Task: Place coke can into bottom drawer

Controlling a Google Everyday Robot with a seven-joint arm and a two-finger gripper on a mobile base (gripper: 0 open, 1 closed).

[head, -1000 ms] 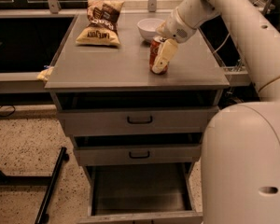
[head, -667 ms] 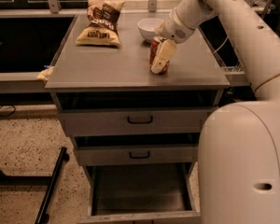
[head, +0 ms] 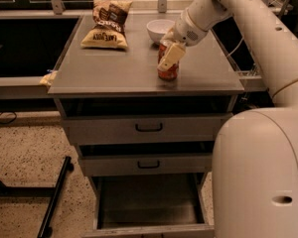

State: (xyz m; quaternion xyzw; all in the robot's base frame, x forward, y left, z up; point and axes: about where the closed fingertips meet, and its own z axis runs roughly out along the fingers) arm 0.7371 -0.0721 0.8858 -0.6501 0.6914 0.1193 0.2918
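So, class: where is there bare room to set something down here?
Bare: front-left of the cabinet top, between chip bag and front edge, and the open bottom drawer. Crowded: the right half, where white bowl, coke can and gripper cluster.

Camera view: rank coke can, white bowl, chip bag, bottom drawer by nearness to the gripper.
1. Coke can, right at the gripper, on the cabinet top.
2. White bowl, just behind.
3. Chip bag, back left.
4. Bottom drawer, open, far below.

The single camera sits high in front of the table [head: 114, 76], fairly near, looking forward and down over its top and drawers [head: 114, 130]. The robot's body [head: 258, 172] fills 4 o'clock; the hand [head: 169, 61] is by the can [head: 168, 74], 1 o'clock.
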